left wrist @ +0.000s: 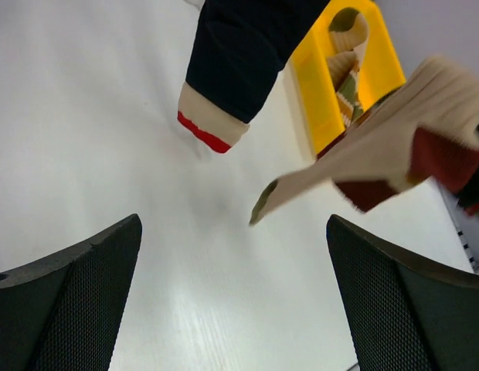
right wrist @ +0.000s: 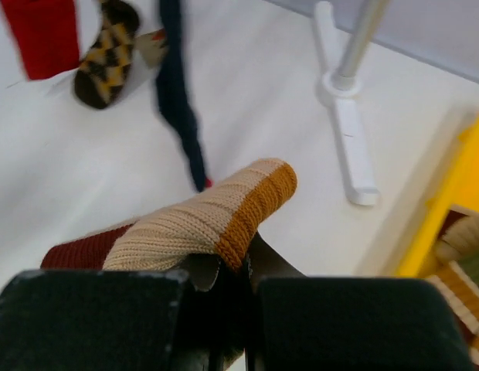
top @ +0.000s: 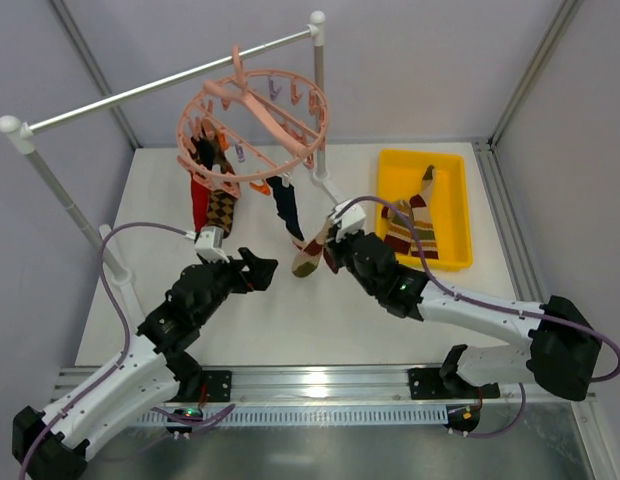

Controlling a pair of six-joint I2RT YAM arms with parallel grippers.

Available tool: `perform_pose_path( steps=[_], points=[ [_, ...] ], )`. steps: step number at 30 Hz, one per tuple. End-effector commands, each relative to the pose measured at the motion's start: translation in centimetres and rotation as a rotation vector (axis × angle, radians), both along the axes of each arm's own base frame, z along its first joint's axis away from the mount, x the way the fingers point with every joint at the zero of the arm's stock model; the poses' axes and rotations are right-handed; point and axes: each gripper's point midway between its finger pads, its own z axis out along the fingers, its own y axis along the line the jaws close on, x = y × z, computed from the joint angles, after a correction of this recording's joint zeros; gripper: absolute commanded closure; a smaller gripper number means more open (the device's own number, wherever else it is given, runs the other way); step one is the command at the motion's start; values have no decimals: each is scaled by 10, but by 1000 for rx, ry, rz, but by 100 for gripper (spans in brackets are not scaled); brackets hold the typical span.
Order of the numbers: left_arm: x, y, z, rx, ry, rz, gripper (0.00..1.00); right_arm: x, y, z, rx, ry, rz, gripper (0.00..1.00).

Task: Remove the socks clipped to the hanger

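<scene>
While left jaws gape, tan sock (right wrist: 216, 220) sits pinched between right jaws.

Pale grey walls (top: 420, 60) enclose a white table (top: 290, 330) left, far and right; a grey rail (top: 140, 90) on white posts (top: 50, 181) spans its far left.

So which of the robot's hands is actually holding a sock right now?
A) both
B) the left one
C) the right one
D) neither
C: the right hand is pinched shut on the tan and maroon sock, while the left hand gapes wide with nothing in it.
</scene>
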Motion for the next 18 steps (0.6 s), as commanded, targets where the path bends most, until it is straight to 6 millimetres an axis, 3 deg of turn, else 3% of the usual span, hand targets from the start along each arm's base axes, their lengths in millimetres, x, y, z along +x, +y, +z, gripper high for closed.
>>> perform_pose_path(
  steps=[1, 3, 4, 6, 7, 10, 11, 14, 18],
  points=[
    [11, -3, 4, 28, -45, -1, 0, 36, -63, 27, 97, 14, -187, 96],
    [13, -5, 8, 36, -57, -12, 0, 39, -86, 39, 140, -6, -206, 96],
    [15, -5, 9, 46, -62, -13, 0, 51, -112, 44, 151, -15, -273, 96],
    [16, -8, 10, 51, -66, -30, 0, 55, -134, 62, 194, -34, -297, 96],
    [17, -7, 11, 51, -72, -31, 0, 64, -157, 69, 203, -37, -354, 96],
    [17, -5, 5, 51, -68, -23, 0, 73, -183, 82, 241, -31, -389, 96],
    [17, -4, 1, 52, -63, -21, 0, 79, -204, 83, 259, -26, -441, 96],
    [17, -1, -3, 56, -60, -12, 1, 92, -227, 68, 260, 37, -483, 96],
    [18, 3, -4, 67, -61, -2, 0, 103, -237, 39, 244, 116, -512, 96]
  ],
)
